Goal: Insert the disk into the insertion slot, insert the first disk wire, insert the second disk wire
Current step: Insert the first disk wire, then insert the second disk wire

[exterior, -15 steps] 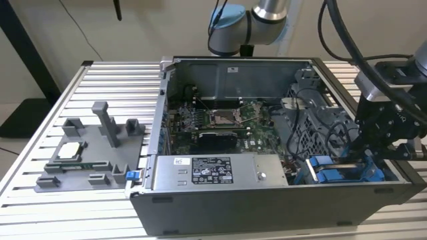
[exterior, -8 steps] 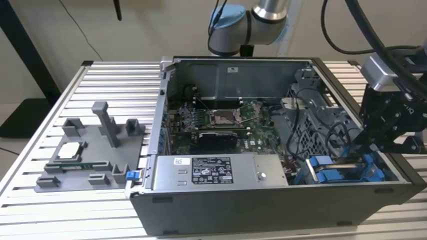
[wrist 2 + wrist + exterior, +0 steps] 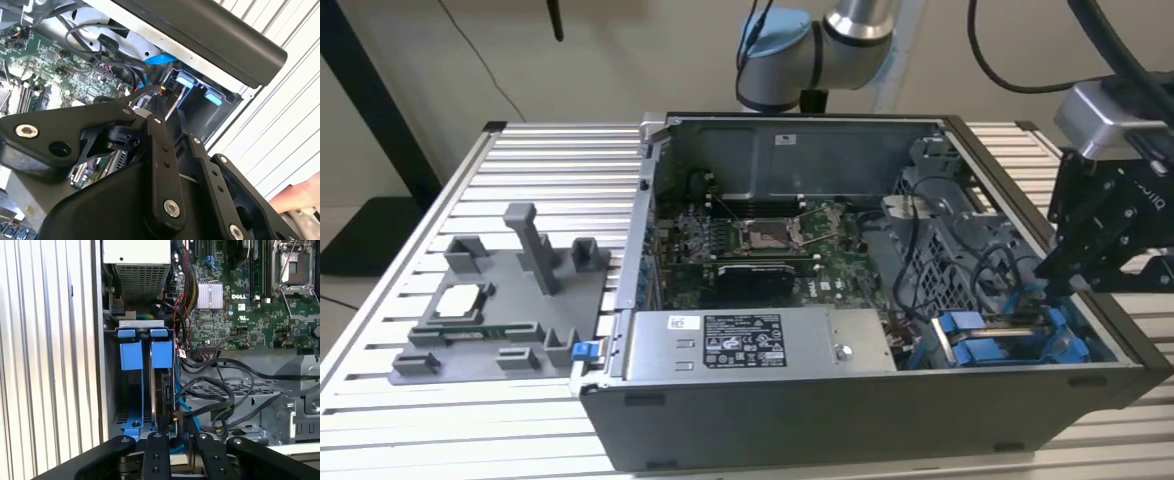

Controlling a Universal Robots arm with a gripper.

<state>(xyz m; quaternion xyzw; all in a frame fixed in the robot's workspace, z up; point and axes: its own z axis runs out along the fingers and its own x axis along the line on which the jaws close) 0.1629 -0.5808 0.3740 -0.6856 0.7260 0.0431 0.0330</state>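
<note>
Reaching into the open computer case from above, the arm carries its gripper down to the drive corner on the exterior view's right. The case lies on its side on a slatted aluminium surface.

The insertion slot is a grey bay with two positions side by side. The disk is seated edge-on in the position nearer the motherboard, below its blue carrier tab. The neighbouring position, on the side of the case wall, holds a blue carrier whose frame appears hollow.

In both wrist views the gripper stands at the end of the disk farthest from the blue tabs. The fingers are clenched on the end of a disk wire, a dark lead that arcs away towards the motherboard in the second wrist view. Whether its plug is fully home in the disk cannot be told. A blue cable and several black cables run just beside the disk.

The silver labelled power-supply box lies along the near wall of the case, beside the bay. The processor socket sits mid-board. A grey fixture rests on the surface, well apart on the exterior view's left.
</note>
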